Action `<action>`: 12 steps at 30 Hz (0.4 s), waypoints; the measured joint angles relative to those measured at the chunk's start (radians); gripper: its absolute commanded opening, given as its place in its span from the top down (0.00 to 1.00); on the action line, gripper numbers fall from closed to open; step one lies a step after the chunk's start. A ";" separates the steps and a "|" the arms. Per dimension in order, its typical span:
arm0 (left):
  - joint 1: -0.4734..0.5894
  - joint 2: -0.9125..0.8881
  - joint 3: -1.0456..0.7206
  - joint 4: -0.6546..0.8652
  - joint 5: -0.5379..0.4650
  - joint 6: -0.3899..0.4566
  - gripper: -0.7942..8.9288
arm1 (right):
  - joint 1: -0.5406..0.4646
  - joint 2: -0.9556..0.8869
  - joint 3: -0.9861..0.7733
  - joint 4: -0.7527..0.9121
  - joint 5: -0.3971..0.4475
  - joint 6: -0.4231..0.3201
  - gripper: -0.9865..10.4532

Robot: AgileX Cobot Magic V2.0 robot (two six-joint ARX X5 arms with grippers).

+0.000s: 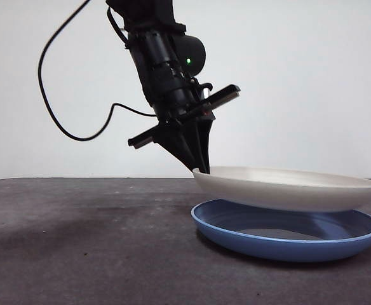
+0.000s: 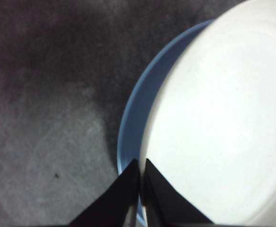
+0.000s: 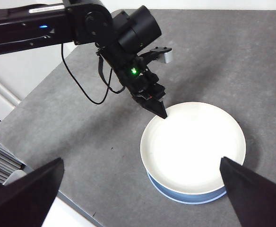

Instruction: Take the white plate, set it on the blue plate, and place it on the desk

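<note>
Gripping the near rim of the wide, matte cream-white plate (image 1: 287, 188) between clenched fingers, the left gripper (image 1: 200, 166) holds it just above the glossy medium-blue plate (image 1: 287, 238), which sits flat on the dark grey-brown mottled tabletop (image 1: 84, 241). The front view shows the white plate tilted a little, its far edge nearly touching the blue rim while the held edge rides higher. The step in hand appears to be setting it down; doing it well likely calls for a slow, level descent, keeping the two rims concentric so the upper plate seats without sliding, then releasing only once it rests. The right gripper (image 3: 138, 189) waits well apart, fingers spread wide and empty.
</note>
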 measured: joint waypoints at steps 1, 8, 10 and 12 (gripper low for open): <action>0.000 0.005 0.000 -0.001 0.000 0.000 0.91 | 0.000 0.000 0.000 -0.001 0.000 0.000 0.40; -0.005 0.037 0.000 -0.008 -0.001 0.000 0.91 | 0.000 0.000 0.000 -0.001 0.000 0.000 0.40; -0.008 0.037 0.000 0.005 -0.002 0.001 0.91 | 0.000 0.000 0.000 -0.001 0.000 -0.002 0.40; -0.013 0.037 0.000 0.009 -0.002 0.001 0.91 | 0.000 0.000 0.000 -0.001 0.000 -0.008 0.40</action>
